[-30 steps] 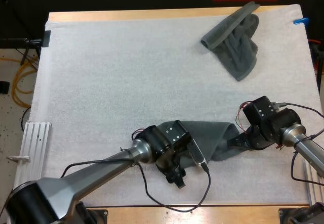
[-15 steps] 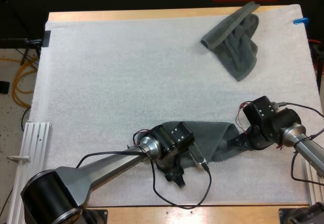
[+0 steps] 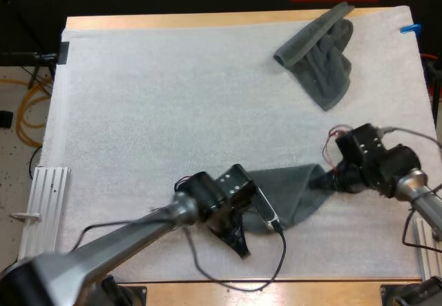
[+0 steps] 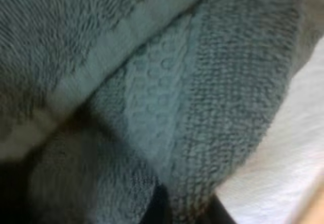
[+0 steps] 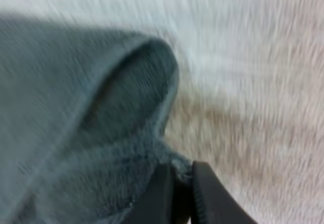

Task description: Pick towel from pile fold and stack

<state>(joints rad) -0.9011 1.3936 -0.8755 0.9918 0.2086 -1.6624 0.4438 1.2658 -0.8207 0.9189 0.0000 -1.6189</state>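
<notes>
Left end effector (image 4: 185,209) is clamped on the left end of a dark grey-green towel (image 3: 293,192), with a fold of cloth pinched tight in its grip. Right end effector (image 5: 182,191) has the same towel by its right corner, nipped shut on a little bit of the edge. So the towel is stretched between the two, at the near side of the white mat (image 3: 159,99) on the table (image 3: 207,20). Its held ends are lifted off the mat. The second towel (image 3: 319,57), crumpled, sits at the mat's far right, well apart from both arms.
</notes>
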